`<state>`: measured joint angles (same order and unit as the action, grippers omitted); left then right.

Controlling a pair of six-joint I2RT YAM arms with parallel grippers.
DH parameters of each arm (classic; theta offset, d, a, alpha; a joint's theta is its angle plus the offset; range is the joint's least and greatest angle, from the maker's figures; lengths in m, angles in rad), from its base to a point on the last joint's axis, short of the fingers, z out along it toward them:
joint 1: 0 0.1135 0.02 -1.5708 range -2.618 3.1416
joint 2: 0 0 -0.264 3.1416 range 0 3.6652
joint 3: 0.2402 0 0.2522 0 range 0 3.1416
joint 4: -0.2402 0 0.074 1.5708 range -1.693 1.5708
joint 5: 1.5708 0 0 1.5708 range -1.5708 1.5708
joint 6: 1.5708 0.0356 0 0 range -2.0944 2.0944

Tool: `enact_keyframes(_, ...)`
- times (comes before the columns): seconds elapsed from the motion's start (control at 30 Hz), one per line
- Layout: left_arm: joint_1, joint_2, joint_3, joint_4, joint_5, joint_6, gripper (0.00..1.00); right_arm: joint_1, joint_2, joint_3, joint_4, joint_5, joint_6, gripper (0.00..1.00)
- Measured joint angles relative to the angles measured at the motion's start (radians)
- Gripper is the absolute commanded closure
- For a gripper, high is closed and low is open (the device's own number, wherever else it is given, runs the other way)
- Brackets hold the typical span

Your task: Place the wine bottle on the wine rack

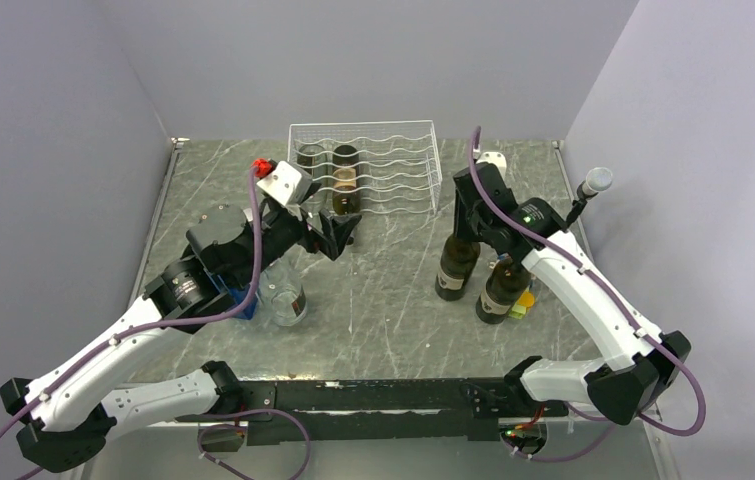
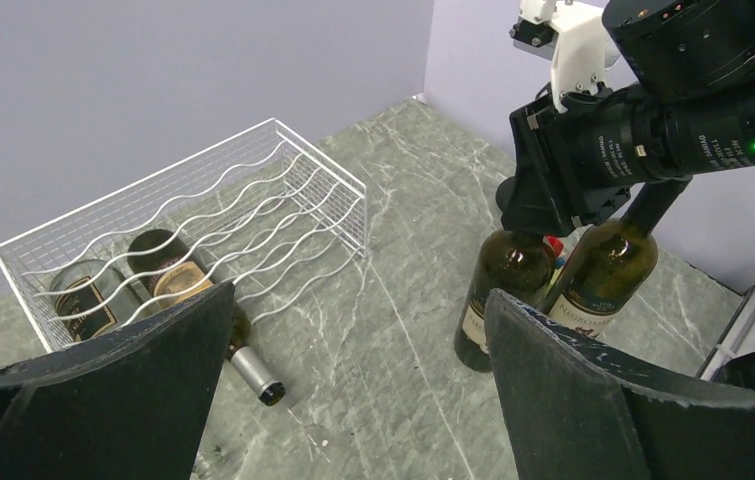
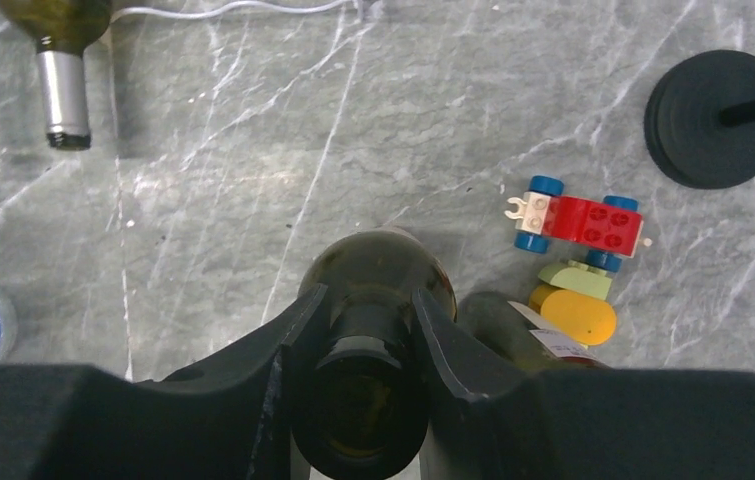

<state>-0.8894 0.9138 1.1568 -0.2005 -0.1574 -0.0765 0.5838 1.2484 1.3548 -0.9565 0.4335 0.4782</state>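
Observation:
The white wire wine rack (image 1: 390, 160) stands at the back of the table, with one dark bottle and one clear glass bottle lying in its left cradles (image 1: 345, 178). It also shows in the left wrist view (image 2: 283, 190). A dark green wine bottle (image 1: 456, 268) stands upright right of centre. My right gripper (image 1: 465, 232) is above it, fingers (image 3: 453, 345) closed on either side of its neck (image 3: 368, 340). My left gripper (image 1: 341, 232) hangs open and empty in front of the rack's left side, its jaws wide apart (image 2: 358, 300).
A second upright bottle (image 1: 502, 290) stands right beside the held one. Toy bricks (image 3: 578, 222) and a black round stand base (image 3: 718, 118) lie to its right. A clear glass jar (image 1: 283, 298) sits near the left arm. One racked bottle's neck (image 2: 253, 372) sticks out forwards.

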Motion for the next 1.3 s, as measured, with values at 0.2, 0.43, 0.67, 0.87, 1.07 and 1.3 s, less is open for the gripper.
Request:
enact_keyframes(0.2, 0.000, -0.001, 0.003, 0.011, -0.006, -0.008, 0.01, -0.001, 0.001, 0.082, -0.027, -0.092, -0.039, 1.00)
enact_keyframes(0.43, 0.000, -0.005, 0.003, 0.016, 0.003, -0.016, 0.01, -0.001, 0.001, 0.241, -0.029, -0.206, -0.069, 1.00)
enact_keyframes(0.67, 0.000, 0.000, -0.026, 0.047, 0.054, -0.023, 0.01, -0.001, 0.039, 0.343, -0.051, -0.393, -0.091, 1.00)
enact_keyframes(0.87, 0.000, 0.020, -0.145, 0.102, 0.109, -0.052, 0.01, -0.001, 0.058, 0.366, -0.055, -0.553, -0.071, 1.00)
enact_keyframes(1.07, 0.000, 0.023, -0.326, 0.186, 0.250, -0.074, 0.01, -0.001, 0.058, 0.366, -0.053, -0.681, -0.036, 1.00)
enact_keyframes(1.3, 0.000, -0.003, -0.433, 0.241, 0.365, -0.094, 0.01, -0.001, 0.056, 0.367, -0.031, -0.787, -0.022, 1.00)
